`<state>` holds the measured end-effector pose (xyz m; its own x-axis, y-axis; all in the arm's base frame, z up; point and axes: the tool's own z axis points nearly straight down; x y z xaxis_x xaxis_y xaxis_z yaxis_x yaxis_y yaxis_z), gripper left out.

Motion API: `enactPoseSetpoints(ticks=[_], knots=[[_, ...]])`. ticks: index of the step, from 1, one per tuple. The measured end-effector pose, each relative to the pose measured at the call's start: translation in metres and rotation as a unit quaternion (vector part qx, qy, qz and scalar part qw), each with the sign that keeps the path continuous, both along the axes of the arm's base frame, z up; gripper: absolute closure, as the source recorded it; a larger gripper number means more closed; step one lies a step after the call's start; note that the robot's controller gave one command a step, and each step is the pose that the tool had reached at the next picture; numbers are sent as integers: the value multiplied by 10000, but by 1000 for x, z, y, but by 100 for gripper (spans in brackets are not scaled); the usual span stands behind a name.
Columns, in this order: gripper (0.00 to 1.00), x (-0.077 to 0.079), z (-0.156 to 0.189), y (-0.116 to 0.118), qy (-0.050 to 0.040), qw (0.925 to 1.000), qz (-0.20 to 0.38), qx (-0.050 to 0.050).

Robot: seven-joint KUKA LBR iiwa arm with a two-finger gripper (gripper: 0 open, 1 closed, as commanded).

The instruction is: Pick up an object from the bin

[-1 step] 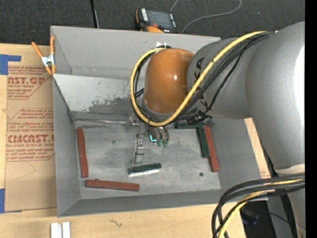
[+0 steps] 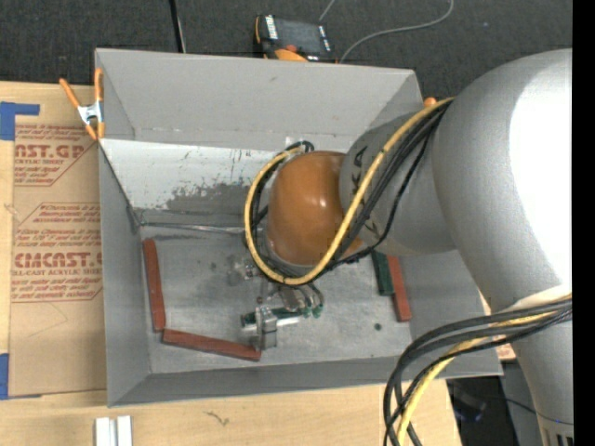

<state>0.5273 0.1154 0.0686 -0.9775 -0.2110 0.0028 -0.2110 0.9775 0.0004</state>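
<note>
**Grey metal bin [image 2: 116, 277], seen from above, with the arm reaching in.** At the left of the floor, the left red-brown bar [image 2: 154, 286] was laid along the foot of the left wall, running from back to front. The front red-brown bar [image 2: 209, 344] was laid along the front wall, slightly slanted. Its left end was set near the front end of the left bar, so that an L was formed.

The claw [image 2: 271, 321] was placed low over the front middle of the floor, just beside the right end of the front red-brown bar. That bar was the bin thing nearest to it. Whether the claw was open or closed could not be told, and nothing could be made out in its hold. Small green and white parts were seen at its tip, but it could not be told whether they belonged to the claw.

Directly behind the claw, the wrist was pointed steeply downward. It was capped by the rounded orange cover [image 2: 302, 214] and looped by yellow-and-black cables [image 2: 251, 214].

Right of the wrist, a green strip [image 2: 382, 274] and the right red-brown bar [image 2: 400, 291] were laid side by side on the floor, well apart from the claw.

The silver arm [image 2: 502, 184] was brought in from the right, its broad link carried over the bin's right wall and bent toward the middle.
</note>
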Motion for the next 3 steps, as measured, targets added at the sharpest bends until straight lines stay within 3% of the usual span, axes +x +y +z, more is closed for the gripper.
enactPoseSetpoints(ticks=[1, 2, 3], knots=[[0, -14, 32, -25, -16, 9995, -314, 3], [0, -25, 31, -29, -6, 9990, -456, 5], [0, -25, 0, -28, 0, 9968, -803, 3]])
